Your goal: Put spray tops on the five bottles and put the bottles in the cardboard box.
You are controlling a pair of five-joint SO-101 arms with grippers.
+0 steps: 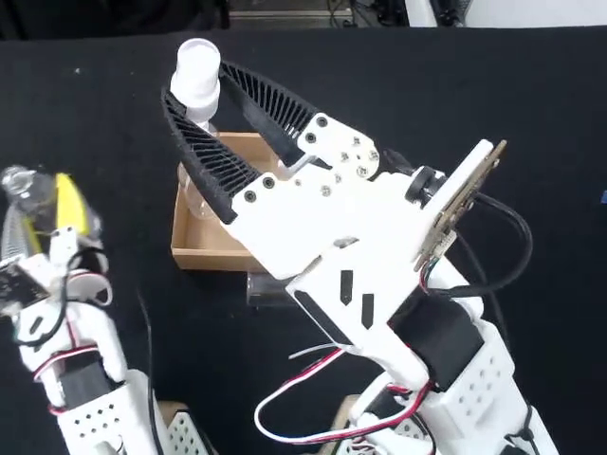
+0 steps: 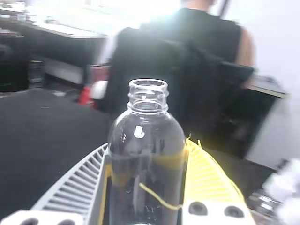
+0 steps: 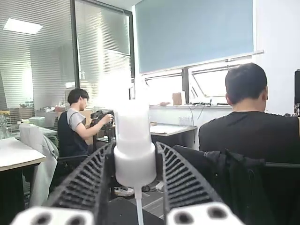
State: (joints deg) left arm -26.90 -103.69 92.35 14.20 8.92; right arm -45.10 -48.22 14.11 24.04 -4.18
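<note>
Counter: a black counter (image 1: pixel 114 114) is seen from above; an office with desks and windows lies behind.
Box: the cardboard box (image 1: pixel 204 251) sits mid-counter, partly covered by the right arm.
Top: a white spray top (image 1: pixel 196 71) (image 3: pixel 135 154) is clamped between the black right jaws. From above it lies over the box's far edge, and its thin tube hangs downward.
Bottle: a clear bottle (image 1: pixel 24 190) (image 2: pixel 146 140) is gripped around its body by the grey-and-yellow left jaws, at the counter's left side. Its neck is open and uncapped.
Relation: top and bottle are well apart, with the bottle to the left of the top and nearer the arms' bases. Against the room behind, both are judged roughly upright, the bottle neck up and the top tube down.
Next move: the top is judged to need carrying across to the bottle. The tube would then be lined up over the neck before being lowered.
Risk: a tube set off-centre could catch the rim instead of entering.
</note>
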